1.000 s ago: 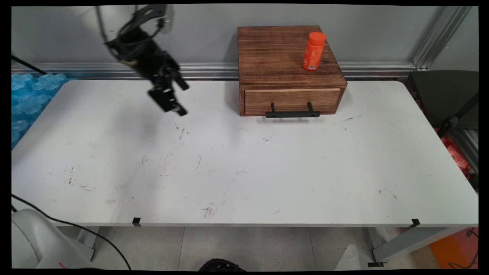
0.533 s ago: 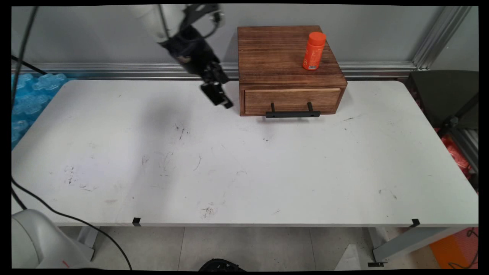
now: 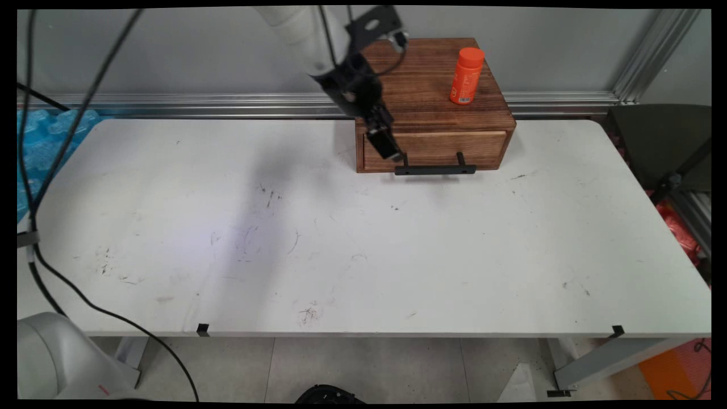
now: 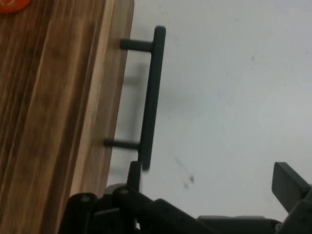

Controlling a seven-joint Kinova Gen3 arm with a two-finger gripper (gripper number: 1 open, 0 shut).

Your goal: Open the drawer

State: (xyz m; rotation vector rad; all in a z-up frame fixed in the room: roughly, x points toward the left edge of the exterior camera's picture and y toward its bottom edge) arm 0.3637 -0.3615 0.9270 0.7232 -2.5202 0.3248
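My gripper [image 3: 392, 154] hangs at the front left corner of the wooden drawer box [image 3: 420, 85], which stands at the far side of the white table [image 3: 363, 244] against the wall. My fingers are spread apart with nothing between them: in the hand view one fingertip [image 4: 134, 175] rises just below the near end of the black drawer handle [image 4: 150, 97], and the other [image 4: 290, 185] stands well off to the right over bare tabletop [image 4: 234, 97]. In the main view my fingers point down and slightly right, their tips just beside the left end of the handle [image 3: 435, 168], close to it; I cannot tell whether they touch it. The handle is a straight bar on two short posts, fixed to the pale front of the drawer [image 3: 437, 149], and the drawer sits flush in the box. On top of the box, toward its right side, an orange bottle [image 3: 467, 75] with an orange cap stands upright, well apart from my gripper; only a sliver of it [image 4: 13, 5] shows at the hand view's top left corner. My white arm [image 3: 301, 28] comes down from the upper left, with black cables [image 3: 34, 199] hanging along the left side. The table is scuffed with dark marks.
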